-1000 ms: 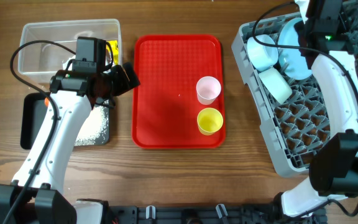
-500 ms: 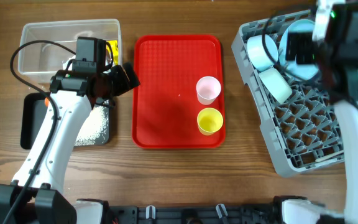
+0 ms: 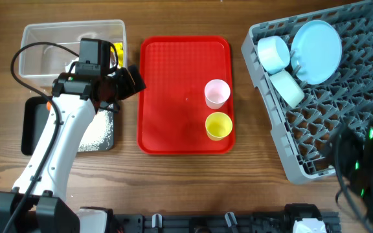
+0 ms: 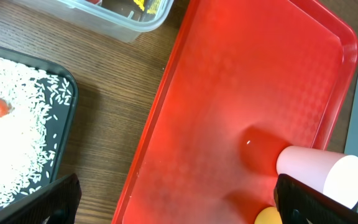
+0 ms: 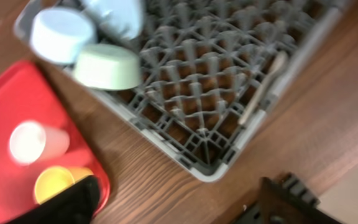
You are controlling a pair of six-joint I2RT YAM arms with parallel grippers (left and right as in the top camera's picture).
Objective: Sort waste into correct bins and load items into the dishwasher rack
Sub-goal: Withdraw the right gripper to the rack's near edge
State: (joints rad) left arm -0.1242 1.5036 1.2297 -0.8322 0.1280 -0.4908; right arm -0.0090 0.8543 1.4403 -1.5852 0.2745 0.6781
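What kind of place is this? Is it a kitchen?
Probably a robot practice table set up like a kitchen clean-up spot. A grey dishwasher rack holds a plate, a pink cup and yellow cup sit on a red tray, and a robot arm reaches over.

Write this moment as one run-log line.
left gripper: open; right gripper: open; pink plastic cup, yellow plastic cup: upright on flat red plastic tray

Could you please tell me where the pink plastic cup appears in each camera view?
Overhead: pink plastic cup right of centre, on the flat red tray.
Left wrist: lower right corner.
Right wrist: lower left.
Shared landmark: yellow cup beside it.
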